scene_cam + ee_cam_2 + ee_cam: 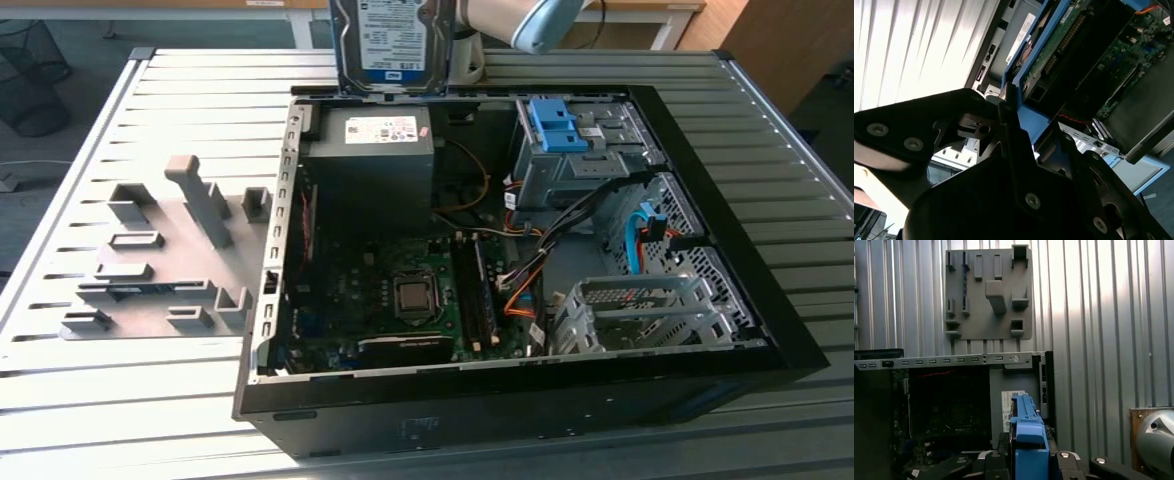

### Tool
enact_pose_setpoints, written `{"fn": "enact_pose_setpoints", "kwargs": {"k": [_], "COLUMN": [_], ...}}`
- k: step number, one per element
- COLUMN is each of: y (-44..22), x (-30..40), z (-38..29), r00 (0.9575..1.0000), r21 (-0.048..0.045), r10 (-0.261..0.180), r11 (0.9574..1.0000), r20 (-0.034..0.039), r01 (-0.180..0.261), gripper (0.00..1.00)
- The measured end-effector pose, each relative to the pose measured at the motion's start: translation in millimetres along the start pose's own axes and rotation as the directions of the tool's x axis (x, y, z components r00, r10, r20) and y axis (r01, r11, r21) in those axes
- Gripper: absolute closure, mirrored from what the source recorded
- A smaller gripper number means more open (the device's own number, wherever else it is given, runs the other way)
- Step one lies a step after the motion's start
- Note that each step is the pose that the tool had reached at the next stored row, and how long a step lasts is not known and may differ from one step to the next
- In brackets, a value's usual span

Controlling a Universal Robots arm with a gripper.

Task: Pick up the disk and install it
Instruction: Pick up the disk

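**Disk in my grip, above the open computer**

My gripper (1028,464) is closed on the disk (387,40). In the first wrist view its blue plastic rail sits clamped between my jaws, edge-on. The exterior view shows the disk standing upright in the air, label side facing the camera, clear of everything under it. In the second wrist view I see its other side, a green circuit board framed by the blue rail.

Directly beneath my gripper is the back rim of the computer case (781,340), which lies open on its side on the slatted metal table (174,400). The grey power supply (371,165) with its white sticker is the nearest part below the disk. Further down from my gripper lies the motherboard (400,280).

Below me and off towards the exterior view's right stands the grey drive bay (554,175), with a blue bracket (558,125) on top of it. An empty metal cage (641,310) sits further along that side of the case.

Beyond the case, well apart from my gripper, a grey holder plate (989,295) with raised blocks lies flat on the table.
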State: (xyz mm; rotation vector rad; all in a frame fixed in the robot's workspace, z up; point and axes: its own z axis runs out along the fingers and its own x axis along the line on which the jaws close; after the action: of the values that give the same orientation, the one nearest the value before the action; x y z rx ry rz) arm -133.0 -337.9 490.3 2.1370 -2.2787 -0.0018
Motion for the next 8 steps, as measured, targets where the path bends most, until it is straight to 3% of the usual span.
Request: {"fn": "enact_pose_setpoints", "kwargs": {"k": [4, 8], "y": [-0.6, -1.5], "x": [5.6, 20.1], "z": [0.2, 0.6], "r00": [1.0000, 1.0000], "r21": [0.0002, 0.0002], "r10": [0.000, 0.000], "r11": [1.0000, 1.0000], "r20": [0.0001, 0.0001], "r01": [0.000, 0.000], "gripper": [0.64, 0.64]}}
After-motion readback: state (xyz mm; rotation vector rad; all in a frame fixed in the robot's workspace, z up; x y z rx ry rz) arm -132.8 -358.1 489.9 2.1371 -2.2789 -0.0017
